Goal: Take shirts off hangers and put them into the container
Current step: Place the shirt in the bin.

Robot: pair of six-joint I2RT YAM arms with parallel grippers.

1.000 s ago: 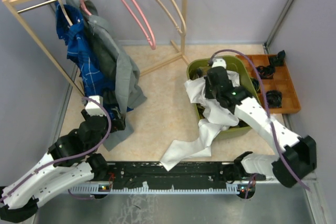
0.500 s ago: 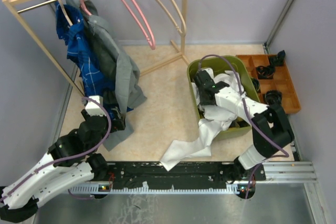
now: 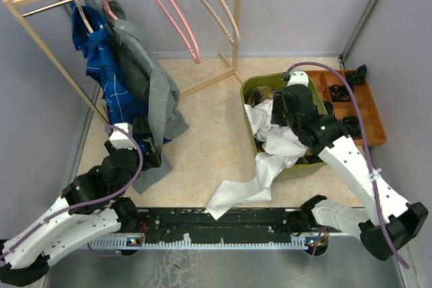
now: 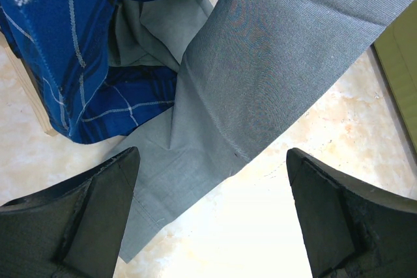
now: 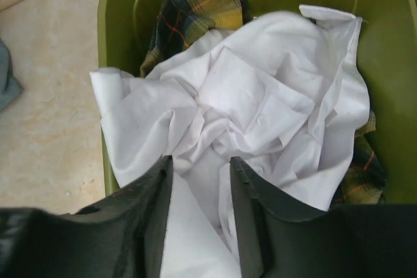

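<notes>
I see the crumpled plain white shirt (image 5: 260,109) lying in the olive-green rectangular plastic basin (image 5: 391,63), on top of the yellow-and-black plaid shirt (image 5: 195,4).

One white sleeve trails over the near rim onto the table. My right gripper (image 5: 199,219) hangs over the white cloth with its jaws narrowly apart, and I cannot tell whether they pinch it. My left gripper (image 4: 212,219) gapes wide, holding nothing, by the hem of the soft grey shirt (image 4: 260,63), which hangs beside the blue checked shirt (image 4: 52,43) on the wooden rack (image 3: 40,38).

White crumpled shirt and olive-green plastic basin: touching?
Touching. Right wrist view: the white shirt lies inside the olive-green basin and drapes over its left rim.
</notes>
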